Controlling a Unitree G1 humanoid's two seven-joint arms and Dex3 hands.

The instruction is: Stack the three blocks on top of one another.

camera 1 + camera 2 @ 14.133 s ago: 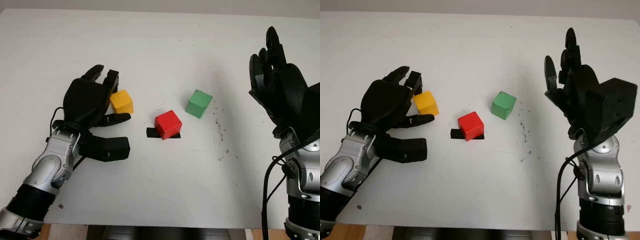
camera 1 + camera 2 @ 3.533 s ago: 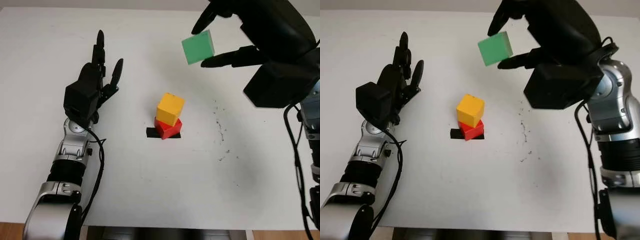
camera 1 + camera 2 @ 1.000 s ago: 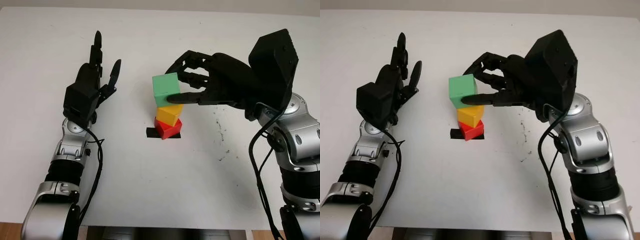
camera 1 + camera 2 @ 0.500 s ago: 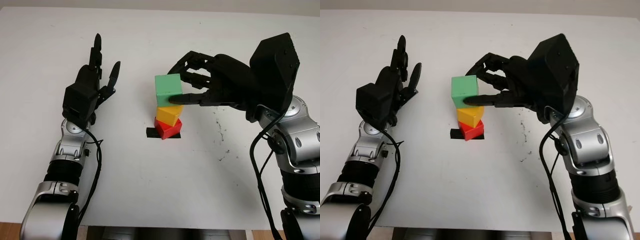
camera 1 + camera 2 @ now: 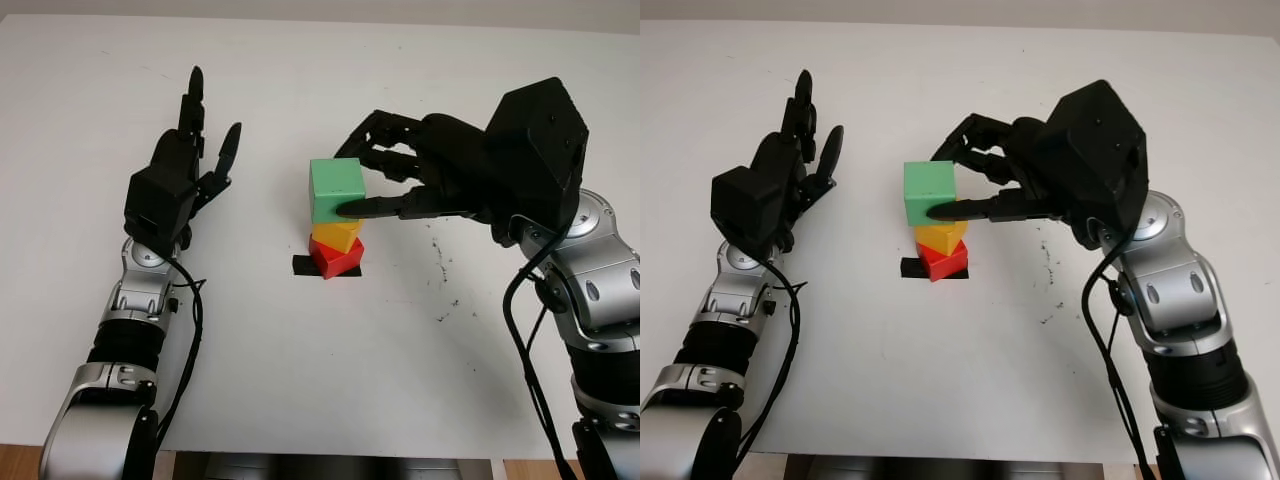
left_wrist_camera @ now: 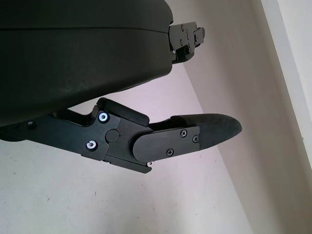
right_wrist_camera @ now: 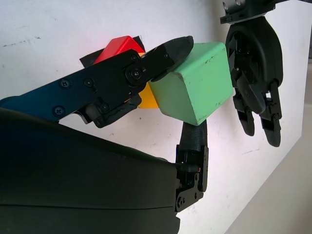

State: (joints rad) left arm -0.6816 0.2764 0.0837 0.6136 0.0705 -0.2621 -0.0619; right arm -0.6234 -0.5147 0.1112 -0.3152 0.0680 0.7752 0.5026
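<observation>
White counter under me, black tape patch at centre w/ red block on it; yellow block atop red; my right hand grips green block, sitting on yellow, just above frame centre; my left hand open, raised at centre-left, well apart from stack.

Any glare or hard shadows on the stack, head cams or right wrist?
Left eye view: even light, no glare on green block, yellow block or red block; the dark patch at the base is a black strip, not shadow. Right wrist view: the right hand, gripping the green block, shades the yellow one. Left hand open, aside.
</observation>
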